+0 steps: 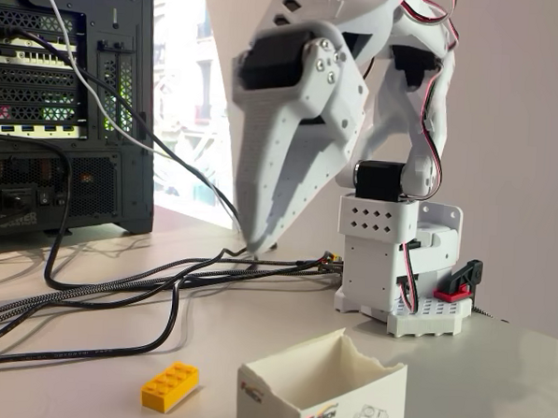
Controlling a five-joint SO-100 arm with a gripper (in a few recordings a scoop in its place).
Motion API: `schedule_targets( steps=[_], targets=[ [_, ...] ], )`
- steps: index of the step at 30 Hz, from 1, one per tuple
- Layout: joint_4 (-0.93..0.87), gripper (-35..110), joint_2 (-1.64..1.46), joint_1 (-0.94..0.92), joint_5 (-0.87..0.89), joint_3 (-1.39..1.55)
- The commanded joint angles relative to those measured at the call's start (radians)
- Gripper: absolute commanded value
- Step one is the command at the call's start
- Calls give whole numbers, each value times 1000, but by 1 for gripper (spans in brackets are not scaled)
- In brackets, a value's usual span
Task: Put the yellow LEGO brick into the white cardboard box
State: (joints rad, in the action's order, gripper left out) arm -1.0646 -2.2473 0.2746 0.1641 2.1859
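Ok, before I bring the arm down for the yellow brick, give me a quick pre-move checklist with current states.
1. Yellow LEGO brick lying free on the table, nothing on it: ok.
2. White cardboard box upright, top open: ok.
3. Brick outside the box, on its left in the fixed view: ok.
4. Gripper carrying nothing: ok.
5. Jaws open enough for the brick: not ok, fingers look together.
6. Cables away from the brick: ok, they lie behind it.
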Motion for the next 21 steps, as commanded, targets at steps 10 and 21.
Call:
schedule_targets(
  steps=[10,21],
  targets=[
    [23,-9,227,-189,410,-278],
    [-84,-9,238,-371,772,-169]
  ],
)
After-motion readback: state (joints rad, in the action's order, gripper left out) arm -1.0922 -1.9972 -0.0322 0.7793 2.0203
